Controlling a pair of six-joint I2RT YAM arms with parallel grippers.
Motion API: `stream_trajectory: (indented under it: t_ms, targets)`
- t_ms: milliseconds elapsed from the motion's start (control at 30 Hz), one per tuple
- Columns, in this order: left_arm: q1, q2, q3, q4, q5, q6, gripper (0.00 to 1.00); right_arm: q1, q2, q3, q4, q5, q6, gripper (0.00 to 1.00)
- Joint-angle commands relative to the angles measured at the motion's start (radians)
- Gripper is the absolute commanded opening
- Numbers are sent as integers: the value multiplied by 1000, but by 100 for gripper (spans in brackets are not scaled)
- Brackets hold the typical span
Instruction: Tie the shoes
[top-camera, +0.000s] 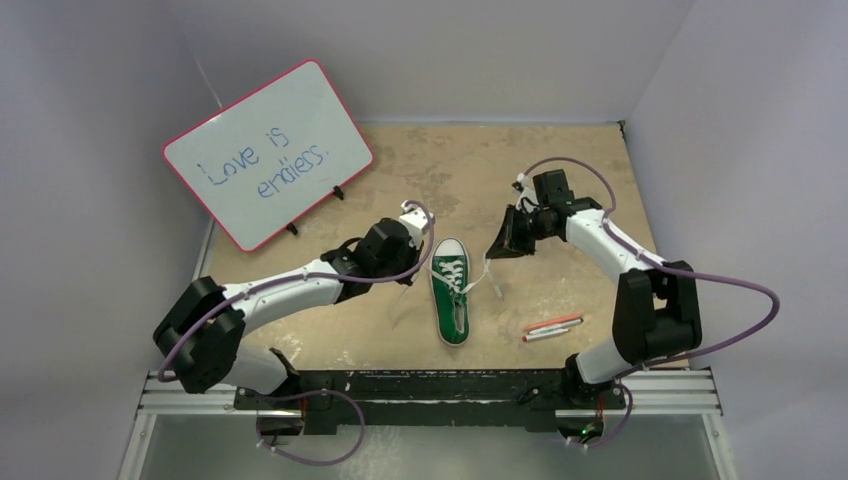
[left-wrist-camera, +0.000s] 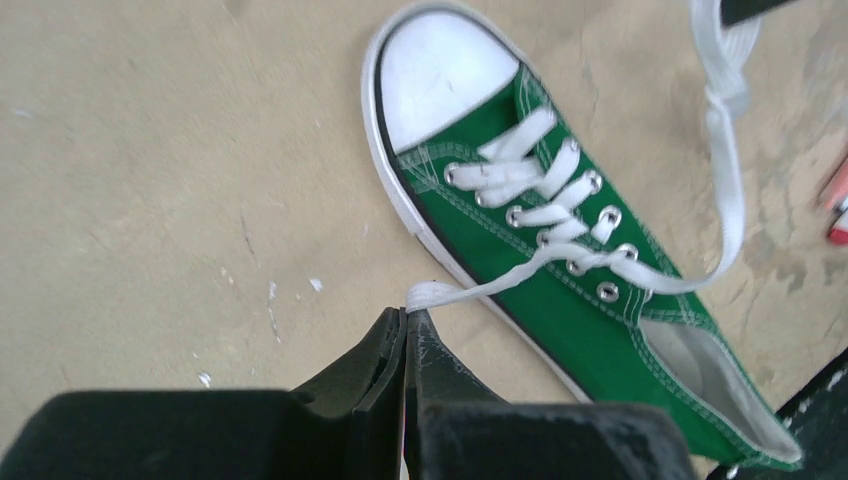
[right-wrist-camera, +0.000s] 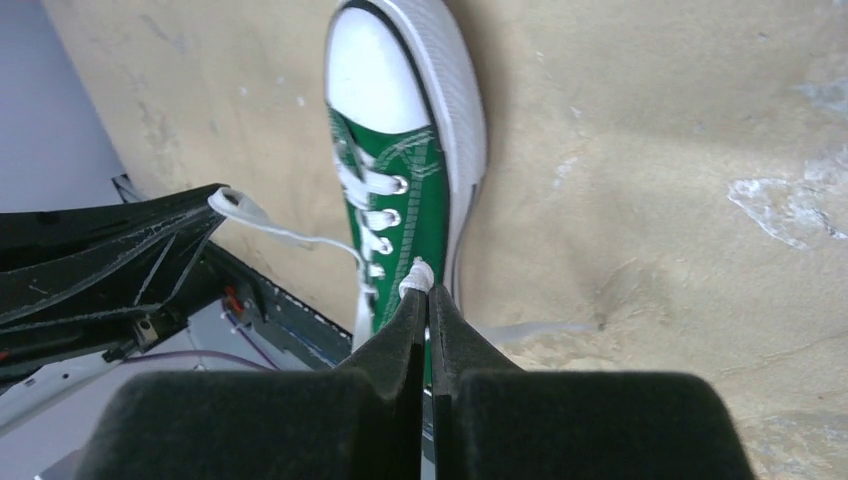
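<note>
The green sneaker (top-camera: 452, 295) lies on the table between my arms, with its white toe cap pointing away from the bases. My left gripper (top-camera: 410, 275) is just left of the shoe, shut on one white lace (left-wrist-camera: 470, 292) that runs taut from the eyelets to its tips (left-wrist-camera: 408, 312). My right gripper (top-camera: 492, 255) is just right of the shoe, shut on the other white lace (left-wrist-camera: 728, 180), whose pinched bit shows at its tips (right-wrist-camera: 428, 290). The shoe also shows in the left wrist view (left-wrist-camera: 560, 290) and the right wrist view (right-wrist-camera: 405, 170).
A whiteboard (top-camera: 268, 152) with a pink rim stands at the back left. Three markers (top-camera: 552, 326) lie on the table right of the shoe's heel. Grey walls close in the table on the left, right and far sides.
</note>
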Motion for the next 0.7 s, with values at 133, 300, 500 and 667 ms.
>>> stream_trajectory:
  t_ms: [133, 300, 500, 667]
  targets:
    - [-12, -64, -50, 232, -60, 36, 0, -1, -54, 107, 67, -127, 88, 0]
    - [-22, -75, -106, 343, -12, 82, 0, 0, -50, 82, 327, -219, 320, 0]
    - [-45, -55, -178, 542, 1, 75, 0, 34, -37, 80, 596, -201, 519, 0]
    - [-64, -52, -204, 591, 10, 50, 0, 150, 71, 244, 462, -141, 344, 0]
